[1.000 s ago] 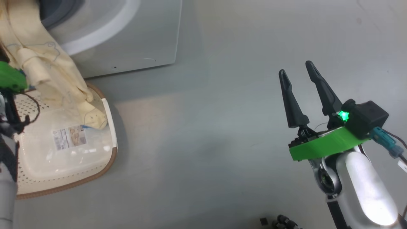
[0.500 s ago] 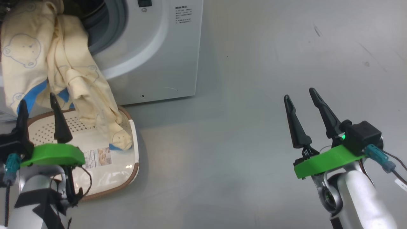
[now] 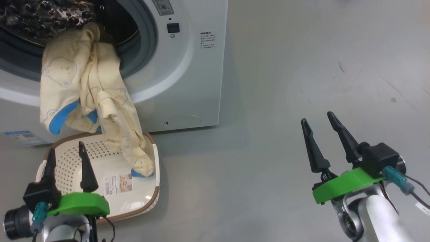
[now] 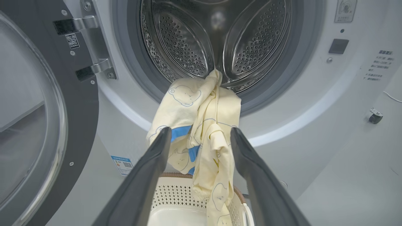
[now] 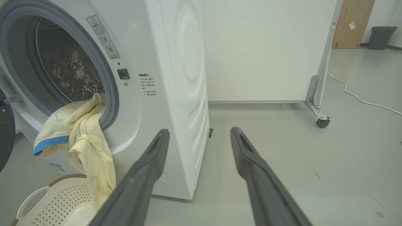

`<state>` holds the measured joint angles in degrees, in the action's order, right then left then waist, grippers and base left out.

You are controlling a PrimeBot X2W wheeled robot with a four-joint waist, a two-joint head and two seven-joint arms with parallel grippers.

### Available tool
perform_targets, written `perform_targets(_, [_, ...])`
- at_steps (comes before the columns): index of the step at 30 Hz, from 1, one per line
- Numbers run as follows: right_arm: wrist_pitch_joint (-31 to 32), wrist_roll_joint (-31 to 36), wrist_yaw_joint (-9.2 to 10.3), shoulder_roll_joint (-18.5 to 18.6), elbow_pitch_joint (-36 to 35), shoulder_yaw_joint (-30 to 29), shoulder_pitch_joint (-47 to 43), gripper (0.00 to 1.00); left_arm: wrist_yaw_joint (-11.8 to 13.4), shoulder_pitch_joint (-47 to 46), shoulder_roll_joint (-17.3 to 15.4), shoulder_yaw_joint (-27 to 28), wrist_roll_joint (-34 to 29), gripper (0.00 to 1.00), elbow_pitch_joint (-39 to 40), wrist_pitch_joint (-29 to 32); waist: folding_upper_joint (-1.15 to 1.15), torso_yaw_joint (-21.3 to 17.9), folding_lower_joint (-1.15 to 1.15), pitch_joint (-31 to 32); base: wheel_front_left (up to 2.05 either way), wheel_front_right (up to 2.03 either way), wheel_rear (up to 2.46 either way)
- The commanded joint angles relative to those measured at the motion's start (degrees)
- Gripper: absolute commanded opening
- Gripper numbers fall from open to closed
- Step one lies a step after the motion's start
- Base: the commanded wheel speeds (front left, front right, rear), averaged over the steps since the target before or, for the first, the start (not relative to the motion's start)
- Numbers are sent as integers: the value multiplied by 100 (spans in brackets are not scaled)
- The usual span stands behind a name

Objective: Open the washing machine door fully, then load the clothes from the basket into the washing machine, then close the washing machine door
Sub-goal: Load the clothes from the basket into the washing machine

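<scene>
Camera tilted up since a second ago; washing machine (image 3: 188,67) now sits upper left. Clothes (image 3: 84,90) hang from its mouth down into basket (image 3: 153,198), lower left. Door (image 4: 84,125) open. Left gripper (image 3: 66,147) lower left, right gripper (image 3: 316,117) lower right: my fingers spread wide, holding nothing.
</scene>
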<state>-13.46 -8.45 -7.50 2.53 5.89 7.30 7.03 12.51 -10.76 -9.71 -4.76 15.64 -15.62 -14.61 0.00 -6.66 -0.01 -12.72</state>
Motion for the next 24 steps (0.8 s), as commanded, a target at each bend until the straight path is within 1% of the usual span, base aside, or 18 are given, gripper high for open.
perform_targets(1, [55,83,1,34,-218,73,14,100,76,23,-75,199,-53,100,248,-39,0,33,1,97,0,0,0])
perform_targets(8, [136,112,1,34,-322,0,-104,100,133,382,-37,140,-124,100,465,-39,0,94,1,225,0,0,0])
perform_targets(24, [162,127,1,34,-400,-51,-151,100,197,475,-99,53,-132,100,578,30,0,163,1,185,0,0,0])
